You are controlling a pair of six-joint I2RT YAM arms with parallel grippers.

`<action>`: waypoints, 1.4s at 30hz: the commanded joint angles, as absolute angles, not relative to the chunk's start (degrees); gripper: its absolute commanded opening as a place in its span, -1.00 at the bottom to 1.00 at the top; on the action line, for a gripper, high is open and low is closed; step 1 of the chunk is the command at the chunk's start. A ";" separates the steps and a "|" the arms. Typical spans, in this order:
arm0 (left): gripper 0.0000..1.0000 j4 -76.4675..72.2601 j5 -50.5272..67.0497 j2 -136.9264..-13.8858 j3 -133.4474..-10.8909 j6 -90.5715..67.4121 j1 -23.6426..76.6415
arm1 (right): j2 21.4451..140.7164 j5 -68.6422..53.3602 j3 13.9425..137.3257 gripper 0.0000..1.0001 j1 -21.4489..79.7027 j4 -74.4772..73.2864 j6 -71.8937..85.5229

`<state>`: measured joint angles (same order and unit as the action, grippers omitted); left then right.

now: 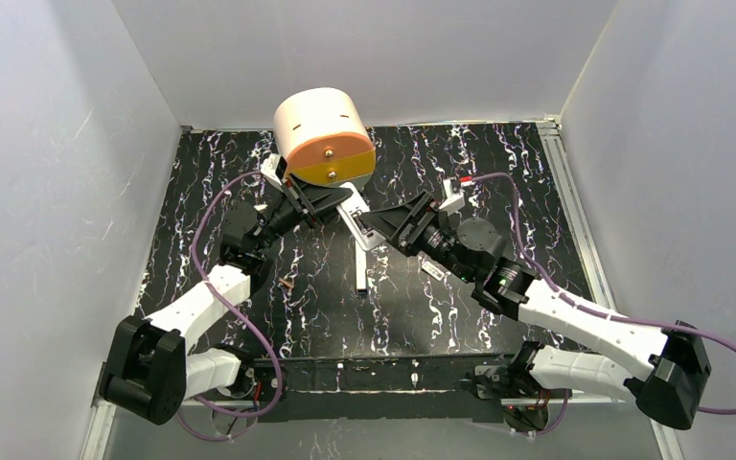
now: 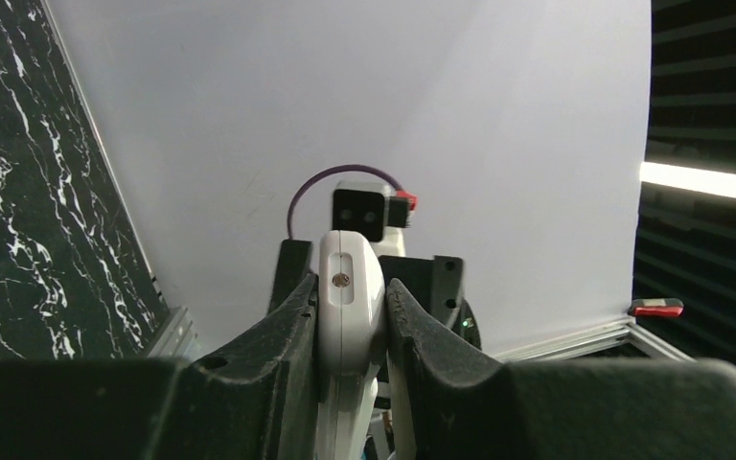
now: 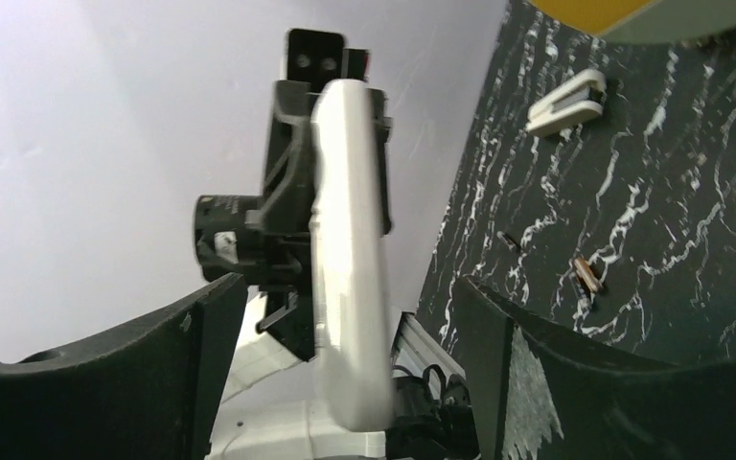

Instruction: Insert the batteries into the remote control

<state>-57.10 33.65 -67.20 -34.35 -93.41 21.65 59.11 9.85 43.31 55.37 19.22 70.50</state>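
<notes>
The white remote control (image 1: 358, 218) is held up off the table, with my left gripper (image 1: 338, 198) shut on one end of it. In the left wrist view the remote control (image 2: 350, 316) sits pinched between both black fingers of the left gripper (image 2: 352, 283). My right gripper (image 1: 372, 227) faces it from the right and is open. In the right wrist view the remote control (image 3: 347, 240) stands edge-on inside the right gripper (image 3: 350, 287), with a gap on each side. One coppery battery (image 1: 287, 284) lies on the black marbled table (image 1: 460, 307), also seen as the battery (image 3: 589, 275).
A big white drum with an orange face (image 1: 324, 136) stands at the back. A long narrow white bar (image 1: 360, 266) lies below the grippers. A small white-grey wedge piece (image 3: 565, 101) and a small pale piece (image 1: 433, 271) lie on the table. White walls close in three sides.
</notes>
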 commanded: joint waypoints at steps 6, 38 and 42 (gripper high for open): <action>-1.00 -59.02 43.94 -67.63 -38.50 -86.01 21.92 | 58.68 -6.01 47.63 0.61 52.18 20.84 57.39; -1.00 -56.51 49.38 -68.90 -42.26 -84.22 21.61 | 60.00 -15.09 53.37 0.08 49.61 9.41 46.62; -1.00 -56.51 49.33 -68.91 -42.28 -84.20 21.63 | 60.50 -16.04 53.47 -0.10 49.59 9.15 46.16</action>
